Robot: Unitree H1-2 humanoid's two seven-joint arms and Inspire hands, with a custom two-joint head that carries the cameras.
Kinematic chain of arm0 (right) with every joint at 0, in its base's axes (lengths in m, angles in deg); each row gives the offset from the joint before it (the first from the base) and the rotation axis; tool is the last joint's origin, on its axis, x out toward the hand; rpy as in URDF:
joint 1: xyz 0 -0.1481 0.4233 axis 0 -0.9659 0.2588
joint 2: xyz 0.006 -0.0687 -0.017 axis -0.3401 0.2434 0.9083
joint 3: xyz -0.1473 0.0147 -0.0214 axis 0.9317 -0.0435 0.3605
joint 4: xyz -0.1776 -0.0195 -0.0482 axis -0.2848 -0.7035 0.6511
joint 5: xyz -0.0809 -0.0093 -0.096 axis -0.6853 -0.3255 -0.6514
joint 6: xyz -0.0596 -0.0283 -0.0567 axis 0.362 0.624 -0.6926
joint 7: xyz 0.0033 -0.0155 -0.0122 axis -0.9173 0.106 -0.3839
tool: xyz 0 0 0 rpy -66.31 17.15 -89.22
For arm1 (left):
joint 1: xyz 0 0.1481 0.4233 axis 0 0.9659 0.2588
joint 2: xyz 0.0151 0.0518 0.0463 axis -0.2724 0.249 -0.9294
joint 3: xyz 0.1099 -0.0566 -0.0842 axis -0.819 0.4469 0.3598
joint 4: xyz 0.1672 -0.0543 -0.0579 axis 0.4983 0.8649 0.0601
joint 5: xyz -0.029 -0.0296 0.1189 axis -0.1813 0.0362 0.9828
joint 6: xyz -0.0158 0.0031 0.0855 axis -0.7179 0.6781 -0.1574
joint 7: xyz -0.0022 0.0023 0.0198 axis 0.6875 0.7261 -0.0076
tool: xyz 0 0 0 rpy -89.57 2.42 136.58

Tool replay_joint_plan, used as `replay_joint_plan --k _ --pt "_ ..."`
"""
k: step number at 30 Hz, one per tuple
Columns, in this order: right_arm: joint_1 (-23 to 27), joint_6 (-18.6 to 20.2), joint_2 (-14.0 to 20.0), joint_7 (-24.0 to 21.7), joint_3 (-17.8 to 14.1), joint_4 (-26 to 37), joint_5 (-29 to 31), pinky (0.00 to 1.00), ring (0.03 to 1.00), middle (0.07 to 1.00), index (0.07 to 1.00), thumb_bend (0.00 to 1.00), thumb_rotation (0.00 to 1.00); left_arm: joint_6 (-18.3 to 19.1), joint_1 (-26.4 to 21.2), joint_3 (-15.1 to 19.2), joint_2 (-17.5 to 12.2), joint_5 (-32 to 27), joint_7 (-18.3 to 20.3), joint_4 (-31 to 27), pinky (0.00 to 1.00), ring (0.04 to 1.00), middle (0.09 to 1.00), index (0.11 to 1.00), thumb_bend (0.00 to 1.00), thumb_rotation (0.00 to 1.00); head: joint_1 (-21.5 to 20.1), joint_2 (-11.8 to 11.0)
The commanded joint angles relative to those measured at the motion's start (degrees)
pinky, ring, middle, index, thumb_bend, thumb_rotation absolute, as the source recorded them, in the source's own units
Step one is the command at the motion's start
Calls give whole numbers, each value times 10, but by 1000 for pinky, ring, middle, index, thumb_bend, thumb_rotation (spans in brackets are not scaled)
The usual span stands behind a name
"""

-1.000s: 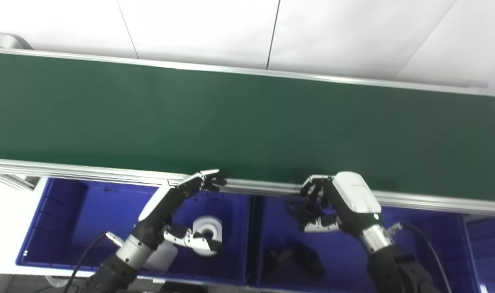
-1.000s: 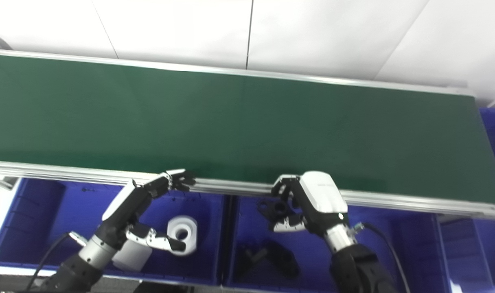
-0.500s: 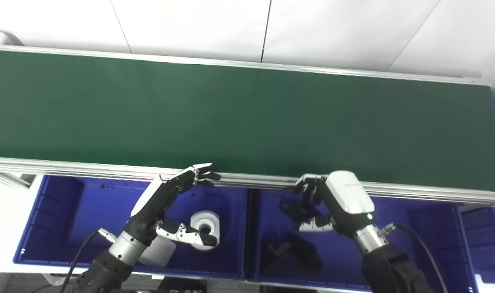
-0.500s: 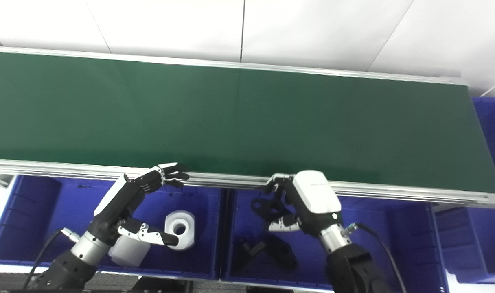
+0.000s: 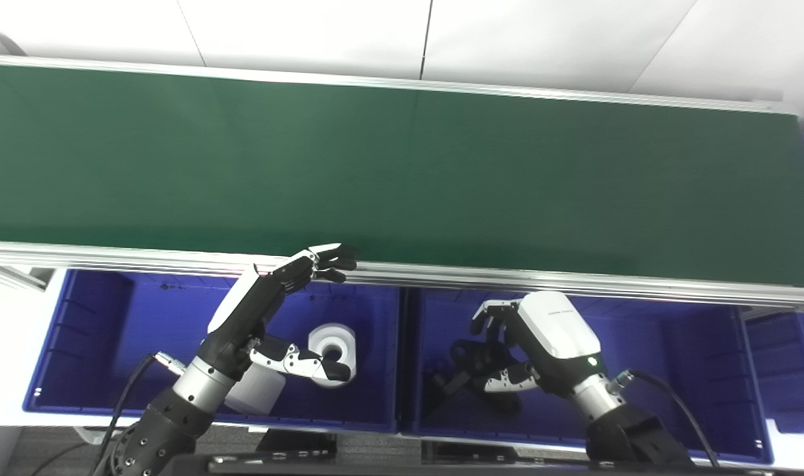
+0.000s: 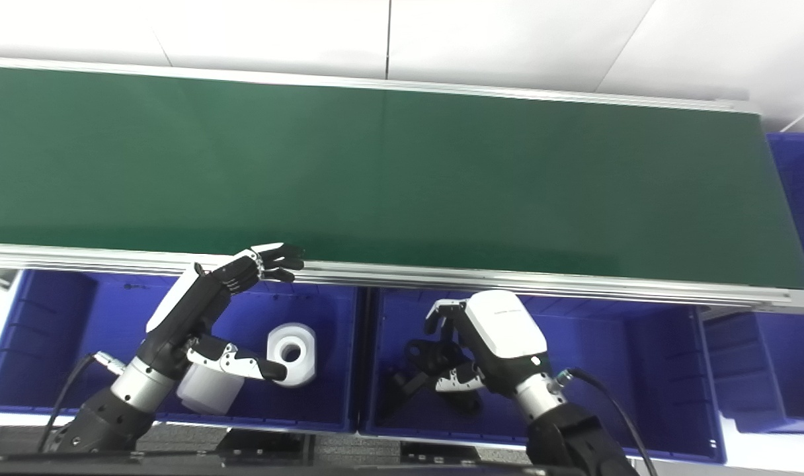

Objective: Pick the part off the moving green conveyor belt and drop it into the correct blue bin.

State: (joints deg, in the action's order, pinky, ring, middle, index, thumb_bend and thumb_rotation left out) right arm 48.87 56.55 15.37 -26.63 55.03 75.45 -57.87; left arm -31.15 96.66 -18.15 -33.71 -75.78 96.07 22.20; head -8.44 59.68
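The right hand (image 5: 541, 340) holds the black part (image 5: 471, 357) low inside the right bin (image 5: 693, 370), fingers clamped on it, ready for release. The left hand (image 5: 270, 297) waits over the left bin (image 5: 111, 330), fingers apart, empty.

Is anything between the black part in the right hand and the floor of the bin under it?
Yes. Another black part already lies on the floor of the right blue bin, under the right hand and the black part it holds.

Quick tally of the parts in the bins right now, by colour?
White plastic parts, left blue bin: 2, ring and block.
Black parts, right blue bin: 2, one in the right hand, one beneath.
Total: 4.
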Motion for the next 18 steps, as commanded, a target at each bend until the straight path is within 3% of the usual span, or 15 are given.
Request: replay_joint_plan --k 1,9,10,11,13,14,15,18 --pt "-15 -35 16 15 -9 21 6 396 416 484 525 516 0 -11 1 5 1 -16 7 -14 708 775 825 800 889 277 0 1" --pt "-39 -33 11 28 -19 17 -21 484 463 513 474 518 0 -7 -3 8 2 -8 8 -12 703 770 824 794 895 280 -1 1" --pt "-40 -29 12 23 -19 17 -26 522 561 511 479 519 3 -8 -4 8 2 -8 9 -11 702 770 824 794 897 280 -1 1" --pt "-42 -26 14 18 -19 16 -28 580 626 611 489 510 82 -8 -4 7 1 -10 9 -11 701 769 824 794 897 279 -1 1" --pt "-49 -12 18 -12 -20 22 -20 724 750 764 721 656 614 -3 -6 6 0 -15 12 -13 705 771 825 795 896 273 -1 3" --pt "-51 -9 22 -27 -20 27 -17 801 811 828 795 732 818 -1 -7 6 0 -17 13 -14 709 773 826 795 897 270 -1 4" --pt "-54 -7 26 -41 -21 33 -13 850 855 872 843 790 938 0 -7 6 0 -19 14 -14 710 773 825 794 898 264 -1 4" --pt "-60 -7 36 -81 -23 45 -2 896 901 915 880 846 990 3 -7 7 0 -22 19 -16 712 774 826 796 896 260 -2 3"
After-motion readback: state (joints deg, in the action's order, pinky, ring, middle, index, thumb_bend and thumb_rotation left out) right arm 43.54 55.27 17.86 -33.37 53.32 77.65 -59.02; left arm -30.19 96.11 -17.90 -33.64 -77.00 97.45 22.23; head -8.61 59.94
